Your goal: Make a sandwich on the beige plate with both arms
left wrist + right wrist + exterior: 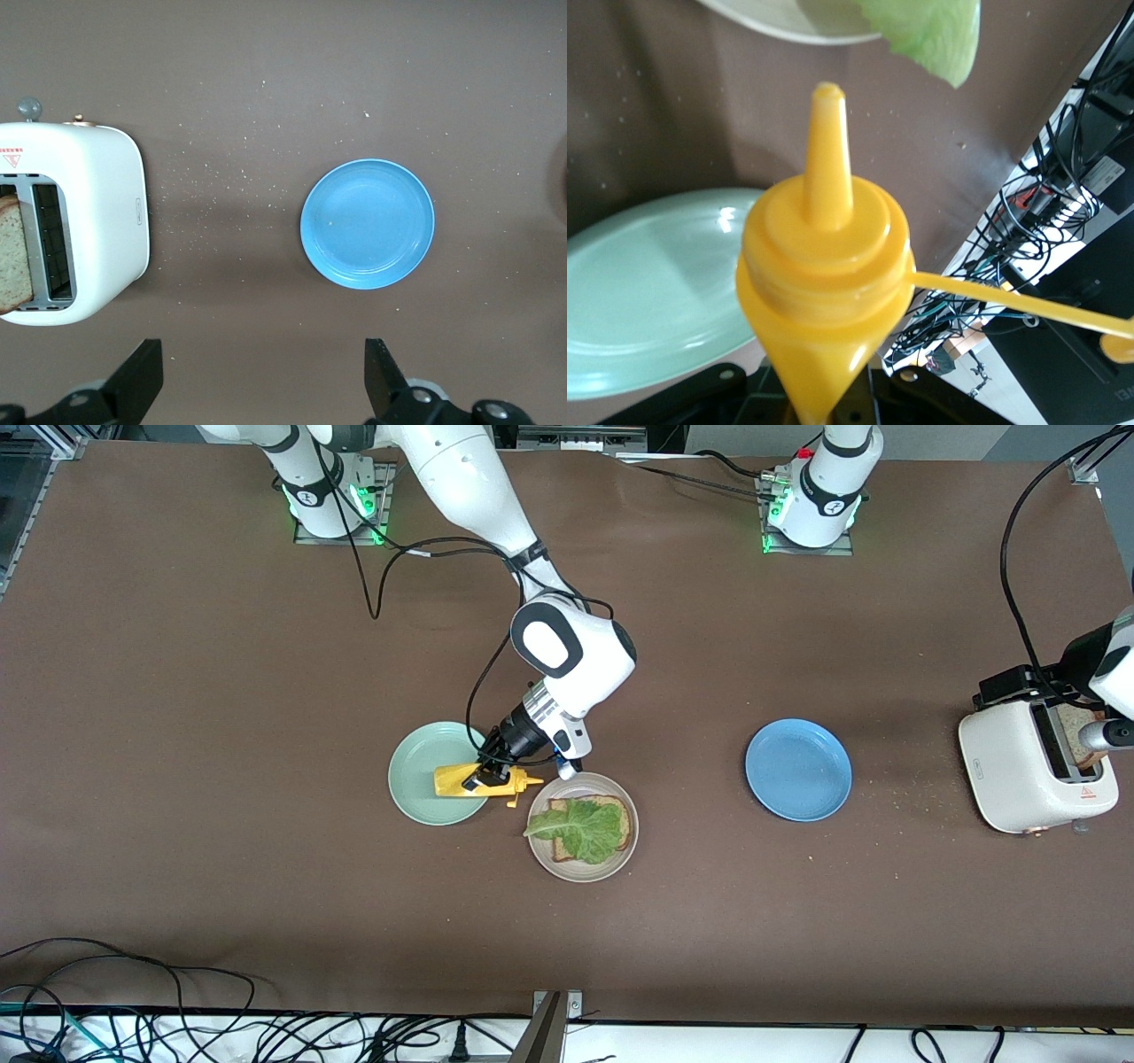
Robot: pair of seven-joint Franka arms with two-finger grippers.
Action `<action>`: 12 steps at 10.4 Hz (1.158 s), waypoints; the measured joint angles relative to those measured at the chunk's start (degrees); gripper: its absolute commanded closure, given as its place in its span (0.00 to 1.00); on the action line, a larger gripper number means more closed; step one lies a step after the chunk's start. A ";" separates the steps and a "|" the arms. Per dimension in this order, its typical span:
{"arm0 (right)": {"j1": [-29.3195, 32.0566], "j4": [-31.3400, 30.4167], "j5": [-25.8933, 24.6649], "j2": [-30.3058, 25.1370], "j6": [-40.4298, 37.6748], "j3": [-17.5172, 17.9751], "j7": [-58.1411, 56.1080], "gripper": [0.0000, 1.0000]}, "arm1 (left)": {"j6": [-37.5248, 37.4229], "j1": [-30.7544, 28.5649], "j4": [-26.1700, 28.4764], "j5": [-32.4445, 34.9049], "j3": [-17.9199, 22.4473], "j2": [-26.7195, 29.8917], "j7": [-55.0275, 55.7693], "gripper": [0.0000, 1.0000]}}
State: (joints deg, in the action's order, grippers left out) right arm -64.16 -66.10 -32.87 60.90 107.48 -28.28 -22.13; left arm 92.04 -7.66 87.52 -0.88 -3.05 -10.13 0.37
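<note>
In the front view, lower centre, you have the beige plate [582, 868] carrying one bread slice [619, 822] under a lettuce leaf [576, 829]; I judge the top slice is still to come. Your right gripper [485, 771] clamps a yellow mustard bottle [474, 781] over the mint-green plate [416, 774]. Three plates in all, counting the blue plate [798, 769].

Left wrist view: the left gripper [263, 376] hangs spread wide, empty, above bare table; one toaster [71, 233] at mid-left holds one toast slice [13, 256].

Right wrist view: the bottle's nozzle fills the centre.

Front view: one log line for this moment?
right hand: shut on mustard bottle over mint-green plate | left hand: open, beside toaster | beige plate: bread, lettuce
</note>
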 measured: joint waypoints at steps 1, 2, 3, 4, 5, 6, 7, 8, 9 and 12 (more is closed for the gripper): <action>0.09 0.12 -0.01 0.60 0.59 -0.01 0.54 1.00 | 0.00 0.00 0.00 0.00 0.00 0.00 0.00 0.00; 0.23 0.18 -0.02 1.04 1.07 -0.10 1.28 1.00 | 0.00 0.00 0.00 0.00 0.00 0.00 0.00 0.00; 0.36 0.18 -0.03 1.22 1.39 -0.17 1.72 1.00 | 0.00 0.00 0.00 0.00 0.00 0.00 0.00 0.00; 0.40 0.21 -0.03 1.22 1.47 -0.20 1.82 1.00 | 0.00 0.00 0.00 0.00 0.00 0.00 0.00 0.00; 0.41 0.30 -0.03 1.22 1.47 -0.23 1.82 1.00 | 0.00 0.00 0.00 0.00 0.00 0.00 0.00 0.00; 0.42 0.49 -0.03 1.21 1.39 -0.36 1.82 1.00 | 0.00 0.00 0.00 0.00 0.00 0.00 0.00 0.00; 0.47 0.96 -0.01 1.13 0.85 -0.71 1.38 1.00 | 0.00 0.00 0.00 0.00 0.00 0.00 0.00 0.00; 0.60 1.72 0.72 0.76 -0.46 -1.22 -0.01 1.00 | 0.00 0.00 0.00 0.00 0.00 0.00 0.00 0.00; 0.90 2.54 2.48 -0.17 -1.89 -1.81 -1.80 1.00 | 0.00 -0.01 0.00 0.00 0.00 0.00 0.00 0.00; 4.63 3.47 13.24 -8.72 -6.86 -4.58 -10.34 1.00 | 0.00 -0.08 0.06 0.00 0.09 -0.22 0.01 0.00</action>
State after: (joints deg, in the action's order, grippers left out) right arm -59.52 -62.63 -19.63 52.19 100.62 -32.86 -32.46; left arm 92.04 -7.74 87.58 -0.88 -2.96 -10.35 0.38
